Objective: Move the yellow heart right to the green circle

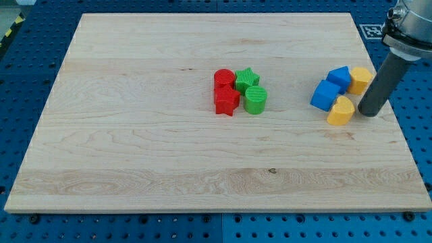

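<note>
No pincer, just my tip point(368, 113), parked touching-close on view's right of yellow heart point(341, 111); likely staged to shove it leftward toward green circle point(255, 100), well apart.

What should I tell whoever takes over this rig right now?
My tip sits just to the view's right of the yellow heart, close or touching. The heart lies in the right cluster with two blue blocks and another yellow block. The green circle sits mid-board by the green star and red blocks. Nothing delivered yet; push the heart toward the view's left.
</note>
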